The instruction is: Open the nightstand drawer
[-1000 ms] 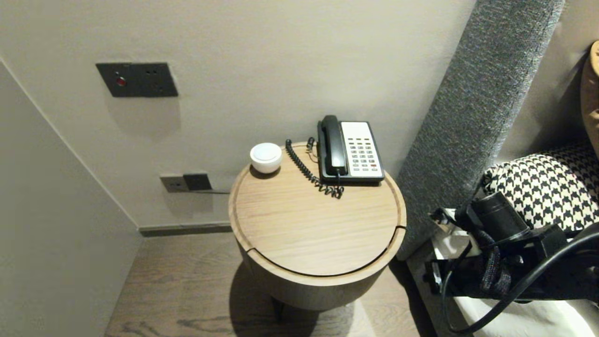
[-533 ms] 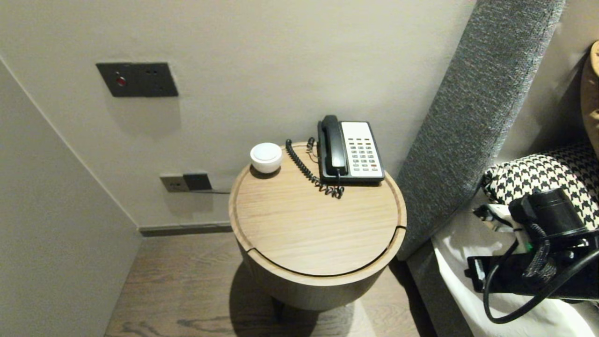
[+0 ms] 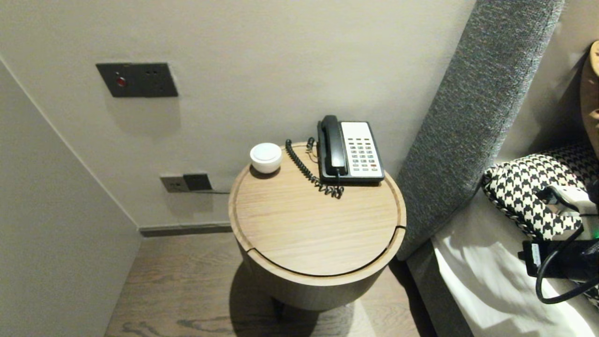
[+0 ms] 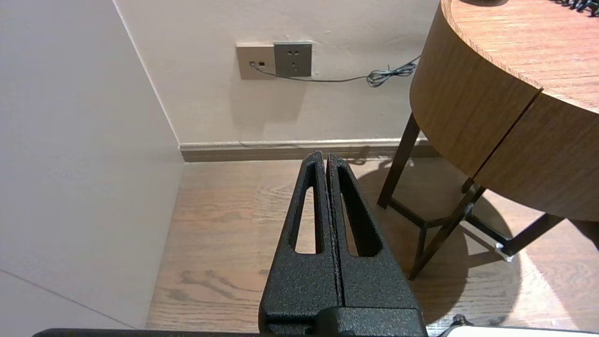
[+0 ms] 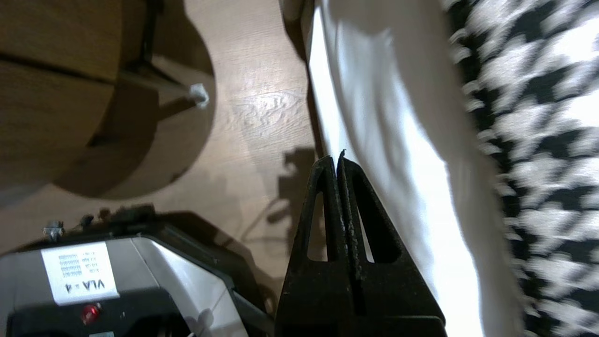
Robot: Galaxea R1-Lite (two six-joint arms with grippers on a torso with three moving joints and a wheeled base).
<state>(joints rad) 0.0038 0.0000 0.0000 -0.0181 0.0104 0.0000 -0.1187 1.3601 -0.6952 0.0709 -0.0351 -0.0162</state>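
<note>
Swinging rightward since earlier, right claw point(image 5: 338, 158) shut and empty over white bedsheet point(image 5: 374, 126), left claw point(image 4: 326, 155) shut, parked

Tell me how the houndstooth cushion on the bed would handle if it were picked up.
The houndstooth cushion is probably soft and floppy: its edge looks plump and rounded. It seems light for its bulk, and resting on the white sheet it should slide rather than roll. A pinch may gather only the fabric cover.

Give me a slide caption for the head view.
Round bedside table with phone and white bowl by the wall; right arm over the bed.
</note>
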